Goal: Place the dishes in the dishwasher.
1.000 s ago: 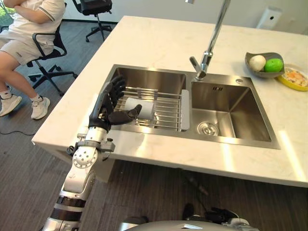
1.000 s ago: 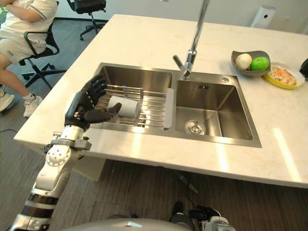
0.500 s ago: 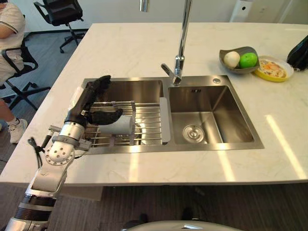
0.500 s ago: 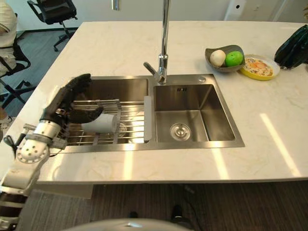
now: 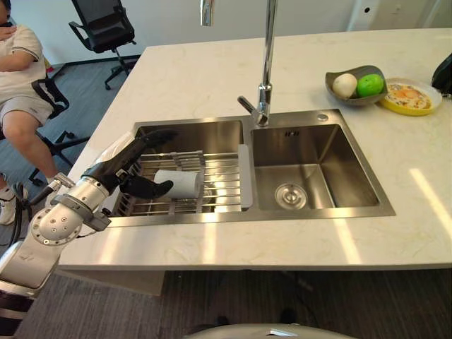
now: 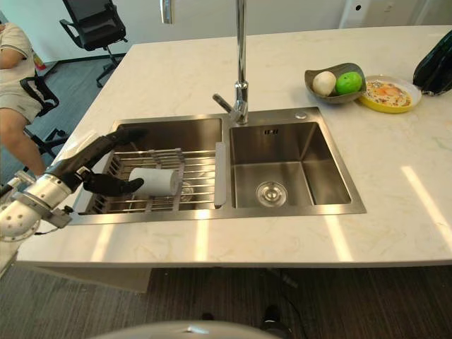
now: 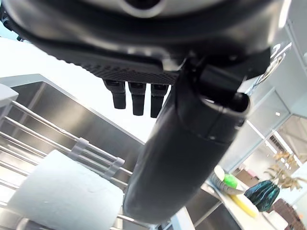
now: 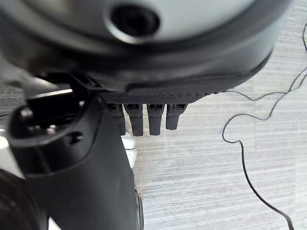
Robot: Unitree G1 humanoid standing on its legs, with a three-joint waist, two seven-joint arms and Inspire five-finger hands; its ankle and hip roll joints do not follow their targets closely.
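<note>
A white cylindrical cup [image 5: 180,183] with a smooth matte wall lies on its side on a drying rack of thin parallel steel wires [image 5: 212,185], which spans the left basin of a brushed stainless-steel double sink [image 5: 321,176] set into a pale, faintly veined stone countertop [image 5: 198,70]. The dark left hand [image 5: 127,169] reaches in over the sink's left rim with its fingers straight and close together, stretched out above the rack on the far side of the cup, while the thumb [image 5: 150,188] points along the near side towards the cup's closed end; the cup lies just off the thumb tip, and whether the two touch cannot be told. In the left wrist view the thumb [image 7: 187,158] hangs over the cup [image 7: 62,196], with the fingertips [image 7: 138,98] extended past it and nothing clasped. Beyond the fingers a tall chrome tap [image 5: 267,63] rises behind the divider. Well away from the hand, at the counter's far right, sit a grey bowl holding a white and a green ball [image 5: 357,83] and a yellow plate [image 5: 412,97]. The right hand [image 8: 96,158] hangs over grey ribbed flooring, fingers extended and holding nothing.
</note>
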